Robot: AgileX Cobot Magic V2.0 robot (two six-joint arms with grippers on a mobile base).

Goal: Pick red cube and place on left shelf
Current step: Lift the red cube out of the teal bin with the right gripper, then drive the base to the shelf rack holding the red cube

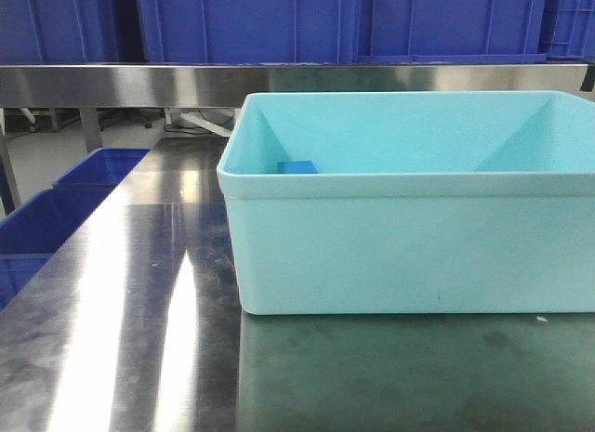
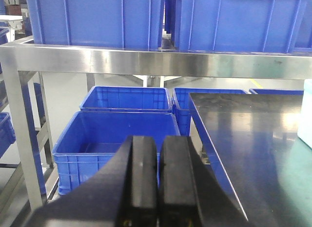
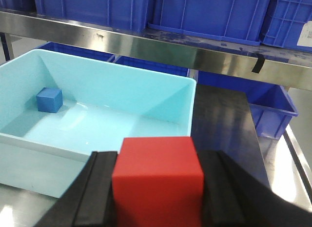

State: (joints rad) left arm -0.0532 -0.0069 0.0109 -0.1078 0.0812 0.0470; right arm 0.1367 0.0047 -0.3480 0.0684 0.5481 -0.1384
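Right gripper (image 3: pixel 157 188): black ribbed fingers (image 3: pixel 97 193) clenched on both sides of the red cube (image 3: pixel 157 180). Cube is matte, sharp-edged, with plain faces; its lower part is cut off by the frame edge. It is held in the foreground, before the near rim of a pale turquoise bin (image 3: pixel 185 110); height over the table cannot be judged.

Bin: smooth glossy plastic, rectangular, walls sloping inward. A small blue block (image 3: pixel 48 100) lies on its floor near a far corner; in the front view only the block's top shows above the rim.

Bin stands on a steel tabletop (image 1: pixel 139 293), brushed, streaked with glare. Darker greenish patch in front of the bin; mat or reflection, unclear.

Left shelf (image 2: pixel 146 62): polished steel rail on square posts, carrying deep-blue ribbed crates (image 2: pixel 97 17), tops cropped. Open blue crates (image 2: pixel 117 134) sit lower, beside the table edge.

Left gripper (image 2: pixel 158 183): two black pads pressed flat together, a thin seam between them, base out of frame
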